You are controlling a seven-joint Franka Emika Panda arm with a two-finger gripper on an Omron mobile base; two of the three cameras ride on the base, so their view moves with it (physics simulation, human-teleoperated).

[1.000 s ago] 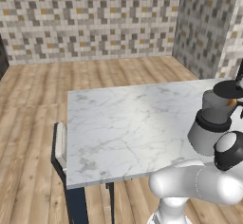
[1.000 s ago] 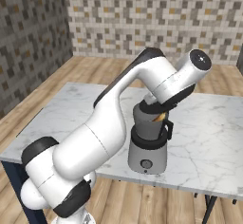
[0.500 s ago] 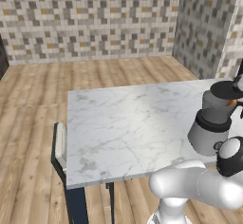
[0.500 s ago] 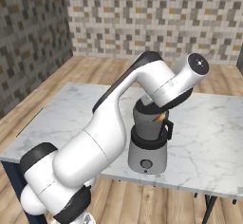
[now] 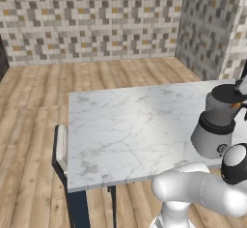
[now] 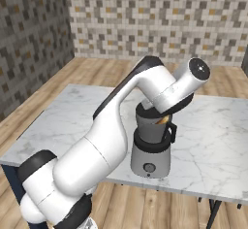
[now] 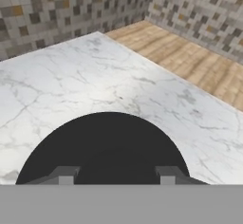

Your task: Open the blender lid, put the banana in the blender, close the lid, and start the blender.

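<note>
Looking down, your end effector (image 7: 114,175) grips the blender lid (image 7: 107,147) over the blender (image 6: 151,145), table (image 5: 130,125) beneath.

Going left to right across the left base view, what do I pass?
Chair tucked at the table's left edge → marble table → blender near the right edge, with a sliver of orange banana at its jar's upper right side.
</note>
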